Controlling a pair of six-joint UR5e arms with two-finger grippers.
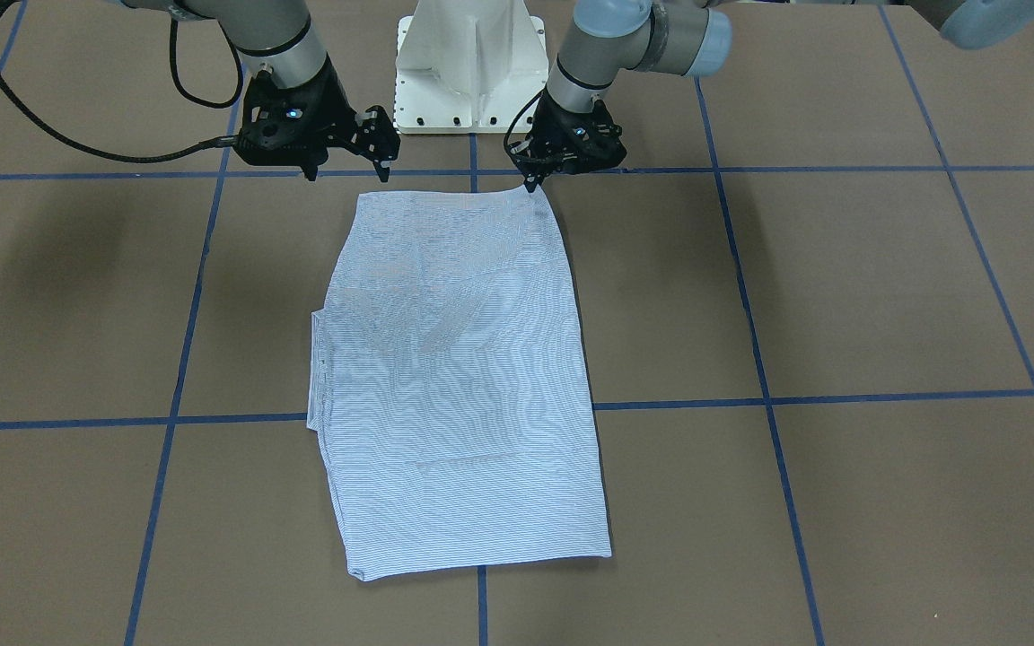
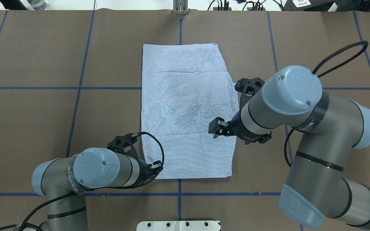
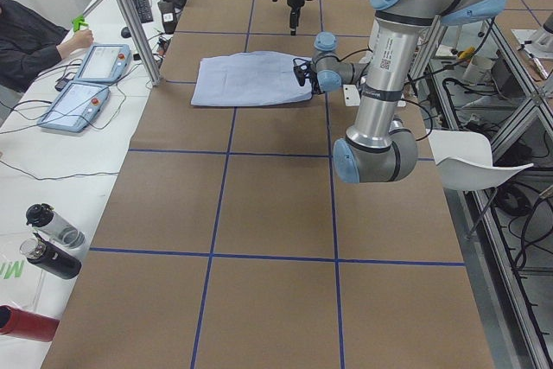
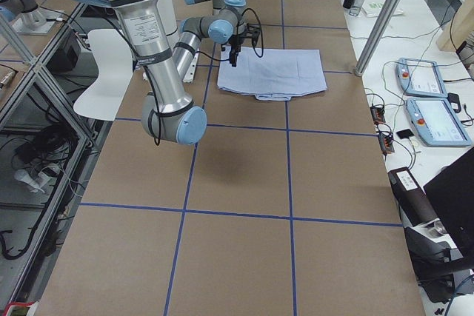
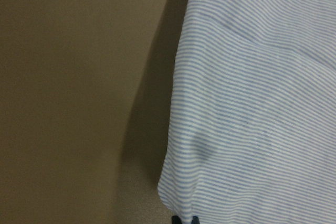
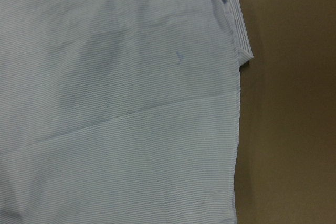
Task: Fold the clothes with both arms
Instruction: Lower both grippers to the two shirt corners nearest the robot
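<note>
The clothes are one light blue-and-white pinstriped shirt [image 1: 459, 377], folded into a long rectangle and lying flat mid-table [image 2: 186, 112]. My left gripper [image 1: 533, 182] is low at the shirt's near corner with its fingers together, pinching the fabric edge. The left wrist view shows that corner [image 5: 252, 103] with dark fingertips [image 5: 182, 219] at its tip. My right gripper [image 1: 346, 170] hangs open above the table by the other near corner, holding nothing. The right wrist view looks down on flat cloth [image 6: 115, 103] and a folded hem.
The white pedestal base [image 1: 468, 81] stands just behind the shirt. Blue tape lines [image 1: 759, 359] grid the brown table. A person sits at a side bench with two control tablets [image 3: 86, 84]. Bottles [image 3: 43, 239] lie there too. A white chair [image 3: 471, 157] stands beside the table.
</note>
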